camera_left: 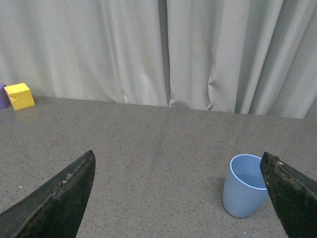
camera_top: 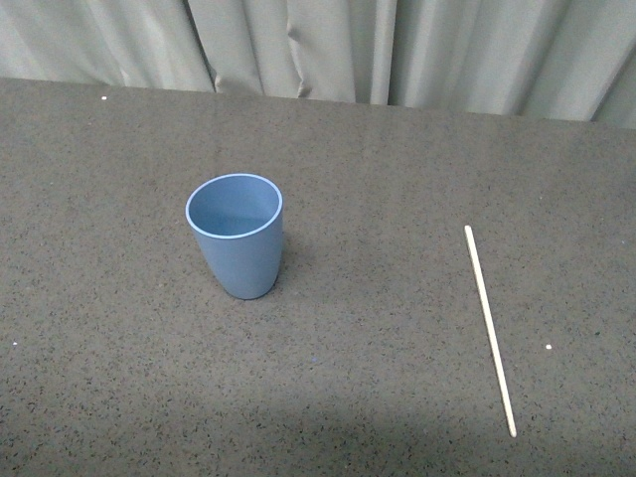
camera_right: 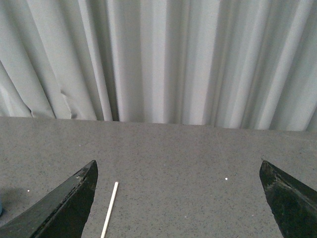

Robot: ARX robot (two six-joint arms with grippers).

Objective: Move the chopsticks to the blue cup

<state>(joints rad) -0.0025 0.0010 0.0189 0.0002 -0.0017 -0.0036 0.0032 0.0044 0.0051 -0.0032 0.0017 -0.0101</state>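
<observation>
The blue cup [camera_top: 236, 235] stands upright and empty on the dark speckled table, left of centre in the front view. It also shows in the left wrist view [camera_left: 244, 185], just inside one finger of my left gripper [camera_left: 178, 163], which is open and empty. The chopstick [camera_top: 489, 329], a thin pale stick, lies flat on the table to the right, well apart from the cup. Its far end shows in the right wrist view [camera_right: 109, 209], beside one finger of my right gripper [camera_right: 178, 168], which is open and empty. Neither arm shows in the front view.
A grey curtain [camera_top: 397, 50] hangs behind the table's far edge. A yellow block [camera_left: 19, 95] with a purple block [camera_left: 3, 95] beside it sits at the far edge of the table in the left wrist view.
</observation>
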